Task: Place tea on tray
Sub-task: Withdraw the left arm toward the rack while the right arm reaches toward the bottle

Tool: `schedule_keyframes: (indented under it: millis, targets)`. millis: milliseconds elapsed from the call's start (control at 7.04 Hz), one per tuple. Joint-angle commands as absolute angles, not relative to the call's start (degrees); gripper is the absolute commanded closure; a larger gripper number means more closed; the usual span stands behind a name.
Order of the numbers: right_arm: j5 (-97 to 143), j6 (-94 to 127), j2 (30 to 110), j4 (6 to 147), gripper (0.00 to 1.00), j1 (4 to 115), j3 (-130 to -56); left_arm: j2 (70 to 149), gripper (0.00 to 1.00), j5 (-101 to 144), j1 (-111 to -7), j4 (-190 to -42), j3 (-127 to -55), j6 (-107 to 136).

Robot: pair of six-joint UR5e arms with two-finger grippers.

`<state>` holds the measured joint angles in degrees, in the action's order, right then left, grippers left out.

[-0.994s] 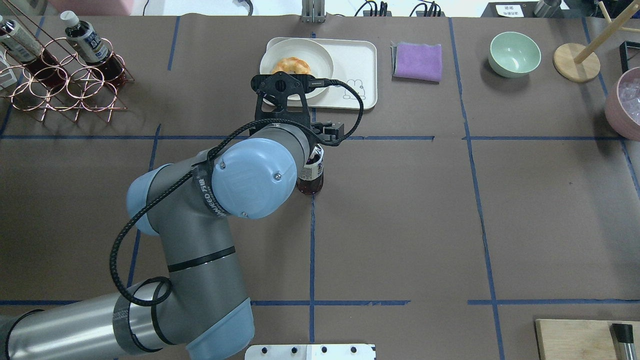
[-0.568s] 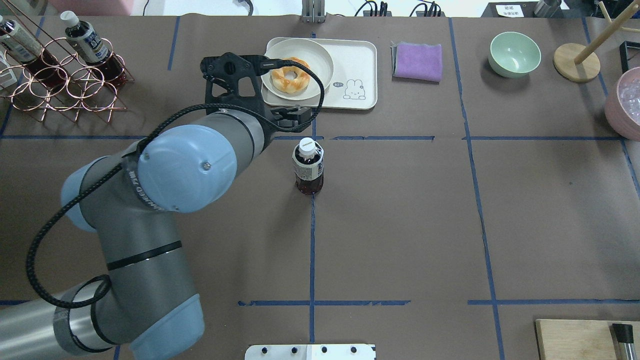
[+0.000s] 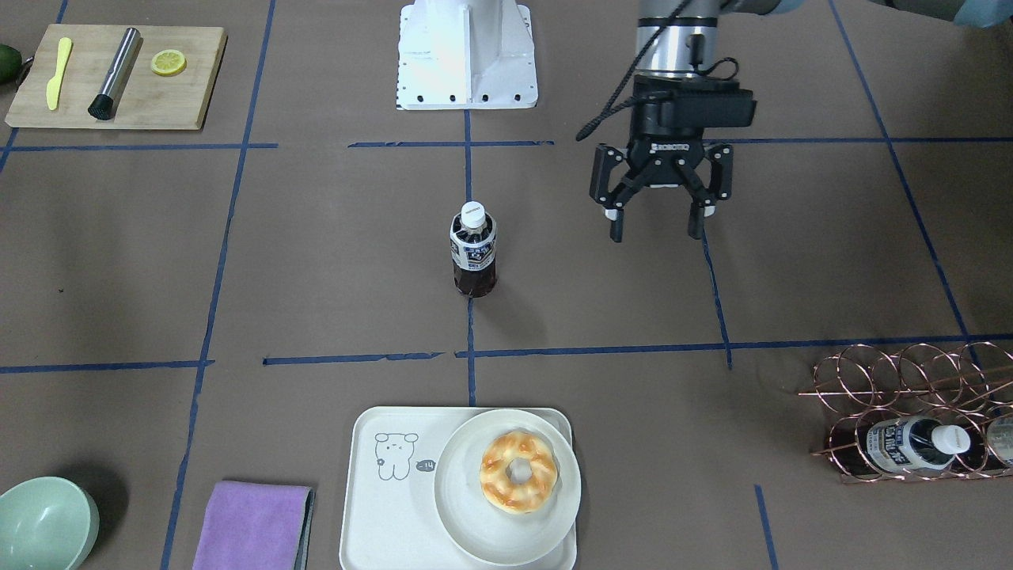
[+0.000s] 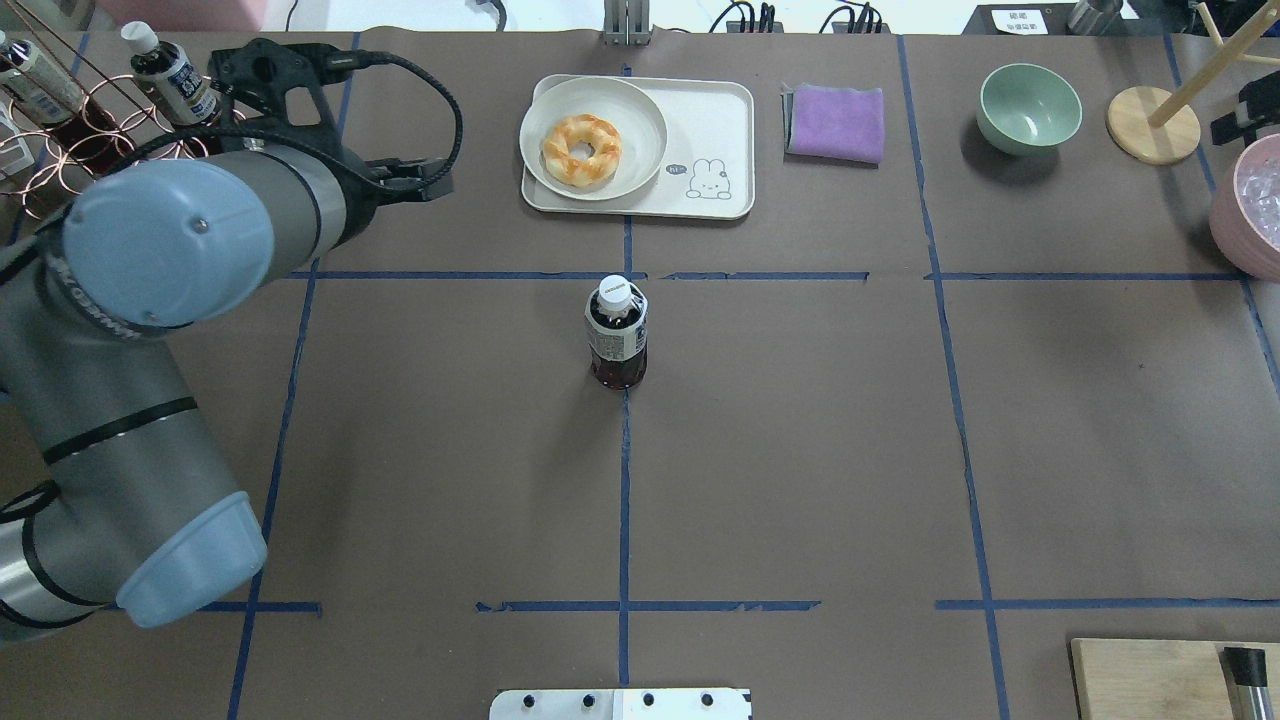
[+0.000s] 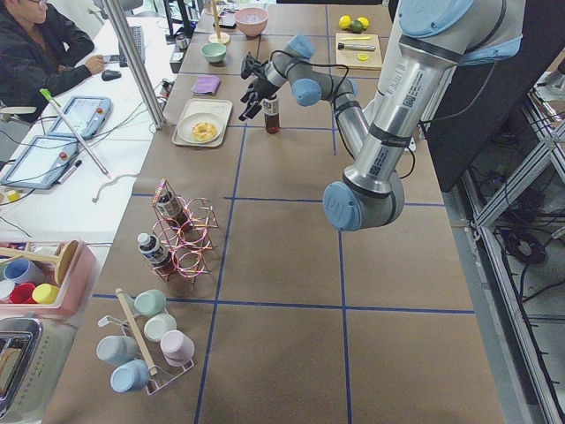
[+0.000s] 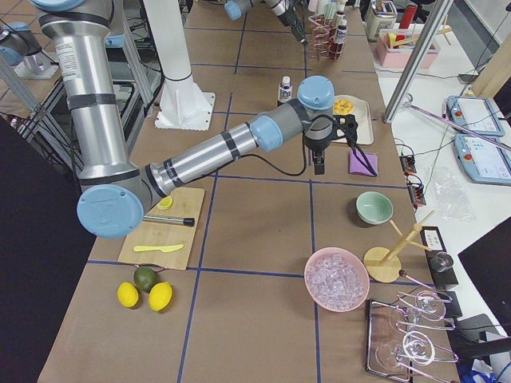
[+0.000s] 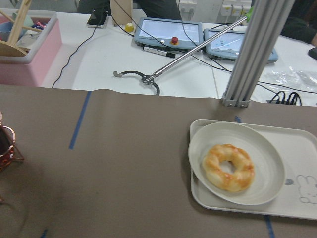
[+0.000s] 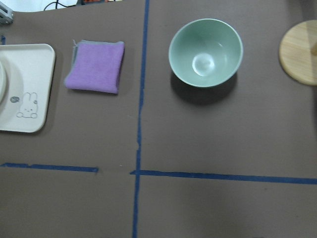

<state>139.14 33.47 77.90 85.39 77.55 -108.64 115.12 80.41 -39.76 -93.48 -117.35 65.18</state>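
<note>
The tea bottle [image 4: 617,335] stands upright at the table's middle with its white cap on, and nothing holds it [image 3: 473,253]. The off-white tray [image 4: 705,125] lies beyond it at the far edge, with a round plate [image 4: 640,110] holding a doughnut on its left half. My left gripper [image 3: 655,228] is open and empty, hovering well to the left of the bottle, between it and the copper rack [image 4: 130,160]. My right gripper [image 6: 318,159] hangs high over the table's right end. I cannot tell whether it is open or shut.
The rack holds more tea bottles [image 4: 175,85]. A purple cloth [image 4: 835,122], a green bowl [image 4: 1029,108], a wooden stand [image 4: 1152,125] and a pink bowl of ice [image 4: 1255,200] lie to the right. A wooden board [image 3: 119,75] with utensils sits near the robot's right.
My left arm has swung left from over the bottle toward the rack. The bottle stays upright in the same spot.
</note>
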Motion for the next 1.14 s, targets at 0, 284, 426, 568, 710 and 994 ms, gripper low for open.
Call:
schedule_keyframes:
  millis: [0,284,426,568,710,994]
  targets:
    - [130.92,45.04,71.65,85.87,0.0,67.9,-111.25,107.19,0.0,91.8,-48.75,-92.9,-116.9,52.01]
    - [121.68,57.86,63.94,88.31,0.0,57.7,-111.97,101.37,0.0,101.82,-58.49,-92.73,-116.46,37.86]
    - [120.77,59.22,59.2,93.2,0.0,54.79,-112.23,97.34,0.0,104.65,-62.54,-92.9,-115.76,30.05]
    - [118.06,61.76,53.67,99.95,0.0,51.1,-112.15,93.47,0.0,106.77,-65.97,-92.99,-115.4,24.23]
    - [113.86,64.22,49.26,104.02,0.0,46.54,-112.15,92.73,0.0,111.4,-68.7,-92.81,-114.79,21.56]
    - [107.88,71.25,44.32,104.85,0.0,38.63,-111.63,88.87,0.0,117.66,-74.06,-92.73,-111.64,10.69]
